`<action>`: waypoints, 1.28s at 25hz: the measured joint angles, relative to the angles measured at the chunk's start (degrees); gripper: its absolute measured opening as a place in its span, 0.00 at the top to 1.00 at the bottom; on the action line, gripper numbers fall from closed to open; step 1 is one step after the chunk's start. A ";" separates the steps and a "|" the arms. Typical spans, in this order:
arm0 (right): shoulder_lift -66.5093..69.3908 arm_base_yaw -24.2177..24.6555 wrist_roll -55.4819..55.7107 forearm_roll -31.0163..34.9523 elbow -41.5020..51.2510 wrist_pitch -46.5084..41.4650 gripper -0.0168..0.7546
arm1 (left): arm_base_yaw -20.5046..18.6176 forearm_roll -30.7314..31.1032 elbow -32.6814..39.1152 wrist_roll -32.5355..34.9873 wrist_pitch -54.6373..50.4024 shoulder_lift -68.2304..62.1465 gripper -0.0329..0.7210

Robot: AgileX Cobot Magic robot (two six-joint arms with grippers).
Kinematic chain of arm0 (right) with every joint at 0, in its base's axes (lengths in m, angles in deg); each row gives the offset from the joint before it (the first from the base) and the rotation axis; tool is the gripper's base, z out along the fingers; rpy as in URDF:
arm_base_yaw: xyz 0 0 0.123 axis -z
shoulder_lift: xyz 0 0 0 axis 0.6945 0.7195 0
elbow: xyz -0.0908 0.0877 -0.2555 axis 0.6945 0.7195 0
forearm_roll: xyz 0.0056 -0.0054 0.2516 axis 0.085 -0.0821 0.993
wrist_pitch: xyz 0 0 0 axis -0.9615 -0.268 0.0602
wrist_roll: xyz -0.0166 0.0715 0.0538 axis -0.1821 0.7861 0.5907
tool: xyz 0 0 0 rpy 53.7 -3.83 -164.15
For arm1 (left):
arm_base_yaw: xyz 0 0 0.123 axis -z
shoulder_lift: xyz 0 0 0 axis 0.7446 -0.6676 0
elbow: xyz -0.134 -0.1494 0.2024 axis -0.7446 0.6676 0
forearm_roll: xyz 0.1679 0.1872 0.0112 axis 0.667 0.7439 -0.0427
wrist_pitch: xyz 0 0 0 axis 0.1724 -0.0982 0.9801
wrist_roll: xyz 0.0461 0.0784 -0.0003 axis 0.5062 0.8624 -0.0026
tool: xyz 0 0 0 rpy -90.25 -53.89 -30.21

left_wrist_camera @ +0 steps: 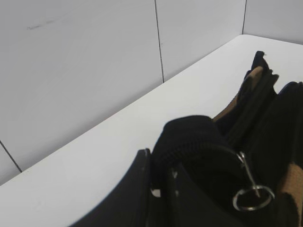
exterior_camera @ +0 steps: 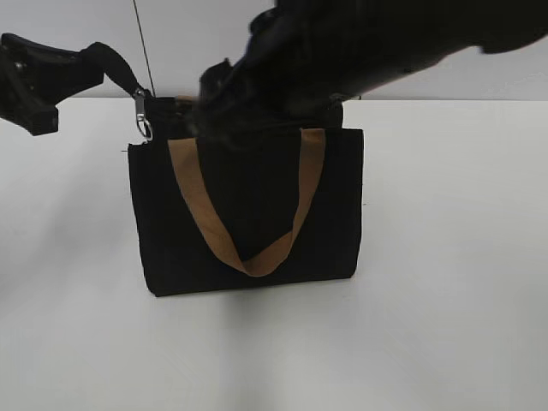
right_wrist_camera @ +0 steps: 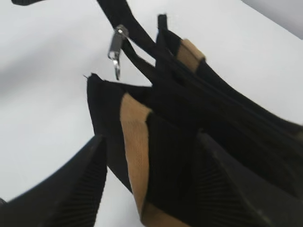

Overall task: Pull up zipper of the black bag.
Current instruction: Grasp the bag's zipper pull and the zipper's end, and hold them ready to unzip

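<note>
One white table (exterior_camera: 445, 325), pale panelled wall (left_wrist_camera: 85, 71)

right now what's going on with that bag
The robot is working the zipper on a black bag standing on the white table. The left gripper holds the black tab at the end of the zip line, pulled out past the bag's left top corner, with the silver pull hanging just below it. The right gripper is moving, open, in front of the bag's top near a tan handle. The top looks partly open.
</note>
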 joint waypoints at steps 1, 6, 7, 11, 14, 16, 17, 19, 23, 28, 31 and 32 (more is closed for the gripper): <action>1.71 -0.62 0.00 -0.09 -1.09 1.32 0.47 | 0.00 -0.68 0.00 0.00 0.00 0.00 0.93; 7.28 -1.30 0.00 -0.13 -4.69 6.56 0.60 | 0.00 -3.87 0.00 0.00 0.70 -0.22 0.93; 7.71 -1.30 0.00 -0.21 -5.02 7.44 0.61 | 0.00 -4.28 -0.02 0.00 0.90 -0.22 0.93; 8.51 -1.30 0.00 -0.28 -5.38 9.96 0.62 | 0.00 -5.93 -1.34 0.00 1.42 -0.75 0.93; 9.77 -1.30 0.00 -0.28 -5.43 10.35 0.63 | 0.00 -6.39 -1.70 0.00 2.37 -1.29 0.93; 10.74 -1.30 0.00 0.14 -5.43 10.50 0.63 | 0.00 -6.39 -1.70 0.00 2.53 -1.29 0.93; 10.95 -1.30 0.00 0.42 -5.43 10.81 0.63 | 0.00 -6.39 -1.70 0.00 2.66 -1.29 0.93; 11.49 -1.30 0.00 0.57 -5.43 11.94 0.63 | 0.00 -6.39 -1.70 0.00 2.96 -1.29 0.93; 12.62 -1.30 0.14 0.58 -5.43 13.69 0.63 | 0.00 -6.39 -1.70 0.00 3.68 -1.29 0.93; 12.96 -1.30 0.79 0.63 -5.43 14.73 0.68 | 0.00 -6.39 -1.70 0.00 3.86 -1.36 0.93; 12.96 -1.30 1.34 0.63 -5.43 14.95 0.70 | 0.00 -6.39 -1.70 0.00 3.86 -1.36 0.93; 12.98 -1.30 1.41 0.64 -5.43 14.98 0.70 | 0.14 -6.39 -1.70 0.00 3.86 -1.36 0.93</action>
